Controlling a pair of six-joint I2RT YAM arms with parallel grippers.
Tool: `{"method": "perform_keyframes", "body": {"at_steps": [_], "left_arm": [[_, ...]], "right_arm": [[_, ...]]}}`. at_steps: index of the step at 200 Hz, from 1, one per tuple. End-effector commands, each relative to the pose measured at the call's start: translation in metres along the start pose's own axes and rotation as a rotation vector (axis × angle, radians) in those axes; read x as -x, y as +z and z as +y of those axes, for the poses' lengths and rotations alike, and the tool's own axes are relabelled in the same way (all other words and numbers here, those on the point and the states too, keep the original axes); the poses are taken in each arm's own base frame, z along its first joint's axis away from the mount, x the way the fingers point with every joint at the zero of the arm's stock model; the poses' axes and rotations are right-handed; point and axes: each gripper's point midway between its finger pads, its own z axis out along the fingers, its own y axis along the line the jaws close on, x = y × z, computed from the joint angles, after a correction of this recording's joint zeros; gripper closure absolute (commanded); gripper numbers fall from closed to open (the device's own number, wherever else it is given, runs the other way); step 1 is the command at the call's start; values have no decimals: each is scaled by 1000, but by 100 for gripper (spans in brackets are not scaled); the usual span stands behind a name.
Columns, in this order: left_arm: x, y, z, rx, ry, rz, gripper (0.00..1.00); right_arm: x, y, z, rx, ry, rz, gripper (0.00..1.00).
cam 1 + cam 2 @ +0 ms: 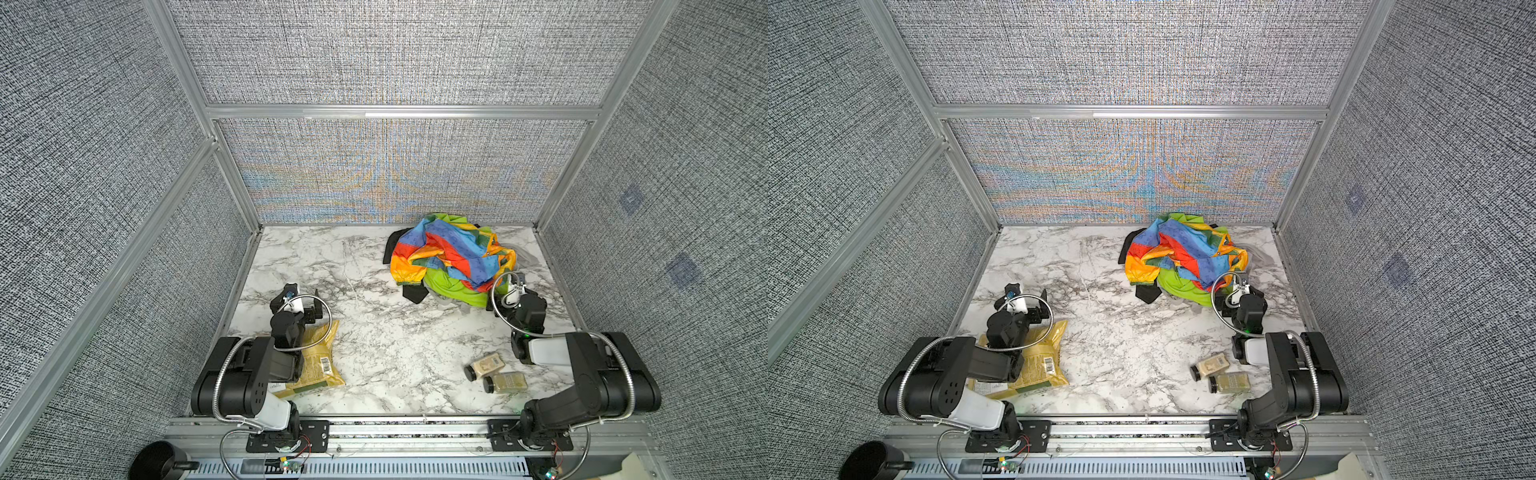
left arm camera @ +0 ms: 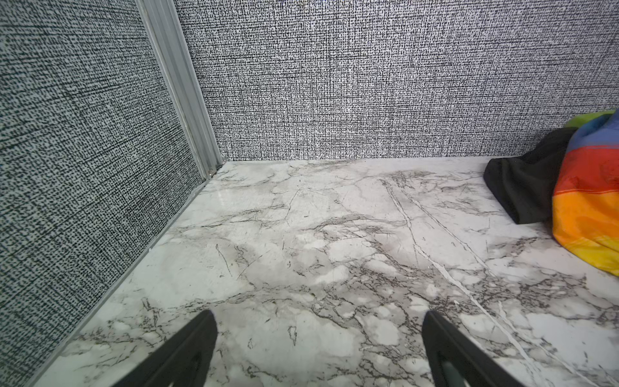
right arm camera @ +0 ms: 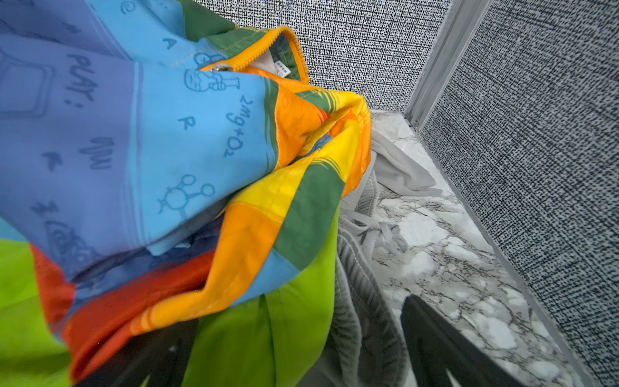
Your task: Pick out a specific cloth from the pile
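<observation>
Cloth [image 3: 268, 341], the lime-green one, lies on the side of the pile [image 1: 451, 257] nearest the right gripper [image 3: 301, 335]; a fold of it sits between that gripper's widely spread jaws, which grip nothing yet. Over the cloth, and over one finger [image 3: 157, 358], drapes the rainbow garment [image 3: 174, 140]; we judge that closing here could pinch its orange hem along with the green, and a pull would then drag the whole pile. Just beside the other finger [image 3: 435, 345] we see a pale ribbed band [image 3: 355, 295] and a drawstring [image 3: 385, 234]; either could snag. Beyond them lies the grey garment [image 3: 402, 171]; it might trail along. Thin fabric may also slip from a shallow bite. The left gripper [image 2: 316, 321] hangs well apart, jaws open over the bare table [image 2: 301, 234]; nothing pins the pile.
</observation>
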Motion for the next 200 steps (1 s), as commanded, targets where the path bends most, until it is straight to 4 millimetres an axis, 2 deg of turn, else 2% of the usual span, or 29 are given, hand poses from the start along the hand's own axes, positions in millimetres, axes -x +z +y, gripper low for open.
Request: {"method": "perform_keyframes", "body": {"at_steps": [1,90,140,169,182,200], "left_arm": [[9,0,0,-3,1,-35,1],[10,-6,1,4,4,-54,1],[11,-7,2,9,5,-61,1],[17,-15,0,15,19,-85,1],[26,-20,1,27,19,-119,1],[36,-17,-9,12,59,-90,1]], "right_arm": [[8,1,-2,-8,14,-26,1],[9,-7,2,15,10,-57,1],[13,-13,-4,-12,26,-73,1],[25,-12,-2,3,14,-45,1],[33,-15,-3,1,14,-48,1],[46,-21,-6,-11,26,-55,1]]}}
